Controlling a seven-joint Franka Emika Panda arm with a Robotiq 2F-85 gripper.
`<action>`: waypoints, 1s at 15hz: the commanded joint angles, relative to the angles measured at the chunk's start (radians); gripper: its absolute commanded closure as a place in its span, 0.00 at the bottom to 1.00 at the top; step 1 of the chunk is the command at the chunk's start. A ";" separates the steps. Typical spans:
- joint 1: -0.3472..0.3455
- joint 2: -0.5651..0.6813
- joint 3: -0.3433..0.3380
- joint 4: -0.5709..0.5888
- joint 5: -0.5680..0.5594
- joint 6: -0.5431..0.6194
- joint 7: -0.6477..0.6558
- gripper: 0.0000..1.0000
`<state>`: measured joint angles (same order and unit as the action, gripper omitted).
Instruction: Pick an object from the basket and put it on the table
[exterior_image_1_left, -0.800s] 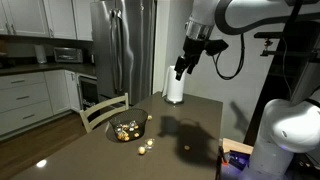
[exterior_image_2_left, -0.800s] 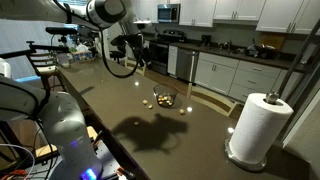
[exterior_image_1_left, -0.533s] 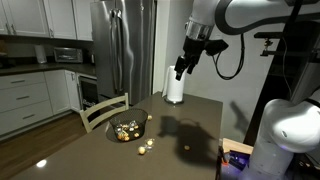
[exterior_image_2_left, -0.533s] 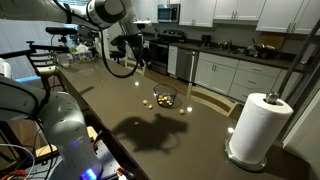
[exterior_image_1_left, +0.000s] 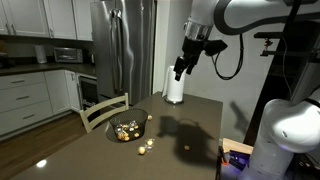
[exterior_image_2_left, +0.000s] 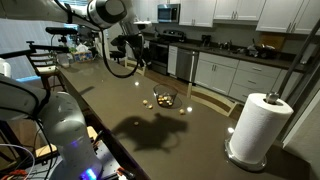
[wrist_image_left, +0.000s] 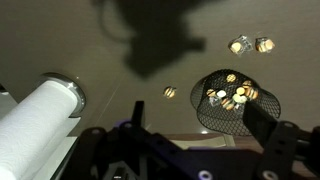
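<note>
The small round dark mesh basket (exterior_image_1_left: 139, 123) sits on the dark brown table (exterior_image_1_left: 195, 125) and holds several small pale and golden objects. It also shows in the other exterior view (exterior_image_2_left: 165, 98) and in the wrist view (wrist_image_left: 215, 118). Three similar small objects lie on the table beside it, one (wrist_image_left: 170, 92) alone and two (wrist_image_left: 250, 45) together. My gripper (exterior_image_1_left: 181, 70) hangs high above the table, well away from the basket, and also shows in an exterior view (exterior_image_2_left: 137, 63). In the wrist view its jaws (wrist_image_left: 198, 114) are spread open and empty.
A white paper towel roll (exterior_image_1_left: 175, 86) stands on the table's far end and shows in the other views (exterior_image_2_left: 256, 125) (wrist_image_left: 40, 118). A wooden chair back (exterior_image_1_left: 103, 108) is beside the basket. A fridge and white kitchen counters are behind.
</note>
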<state>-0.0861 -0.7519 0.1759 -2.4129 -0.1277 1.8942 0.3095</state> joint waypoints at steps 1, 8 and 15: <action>0.013 0.153 -0.004 0.100 0.003 -0.008 -0.002 0.00; 0.078 0.544 -0.009 0.374 0.018 -0.043 -0.052 0.00; 0.140 0.895 -0.037 0.685 0.023 -0.133 -0.141 0.00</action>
<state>0.0300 0.0036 0.1645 -1.8908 -0.1245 1.8524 0.2325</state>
